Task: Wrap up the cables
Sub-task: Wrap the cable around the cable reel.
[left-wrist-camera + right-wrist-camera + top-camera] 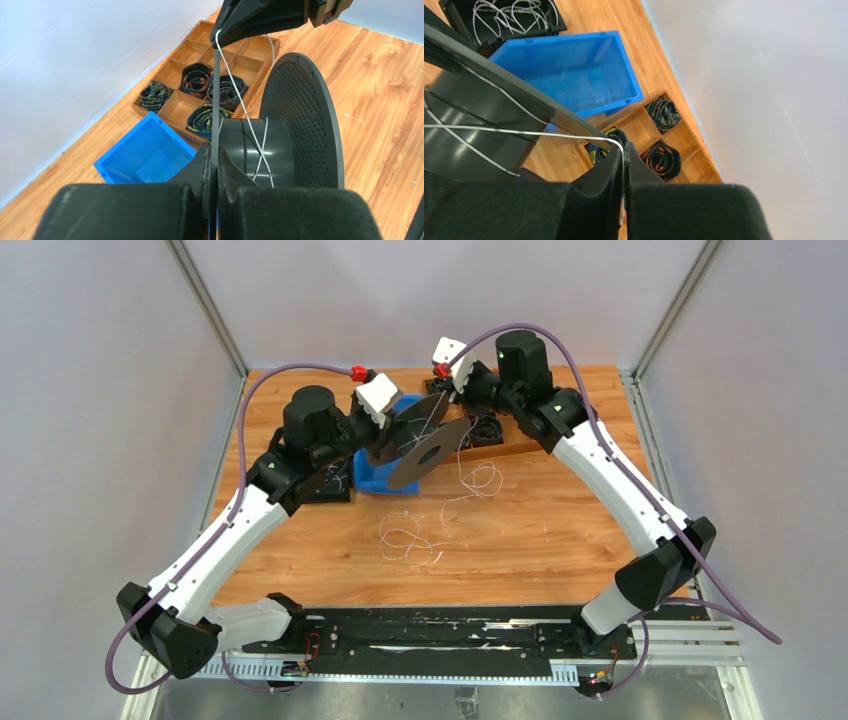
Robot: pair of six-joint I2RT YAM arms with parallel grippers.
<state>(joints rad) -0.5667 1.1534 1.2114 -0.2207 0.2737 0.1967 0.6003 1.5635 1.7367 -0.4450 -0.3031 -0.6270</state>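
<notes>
My left gripper (388,428) (214,151) is shut on the near flange of a black spool (418,448), held above the table. The spool's hub (250,150) carries a few crossed turns of the thin whitish cable (262,150). My right gripper (438,392) (624,148) is shut on this cable just above the spool. It also shows at the top of the left wrist view (260,17). The cable (524,132) runs taut from the right jaws to the hub. The rest of the cable (408,537) lies in loose loops on the table.
A blue bin (380,478) (142,152) (569,70) sits under the spool. A wooden compartment tray (495,440) (200,70) holds small black coils. A black tray (335,483) (509,17) with more white wire lies left of the bin. Purple hoses arch over both arms.
</notes>
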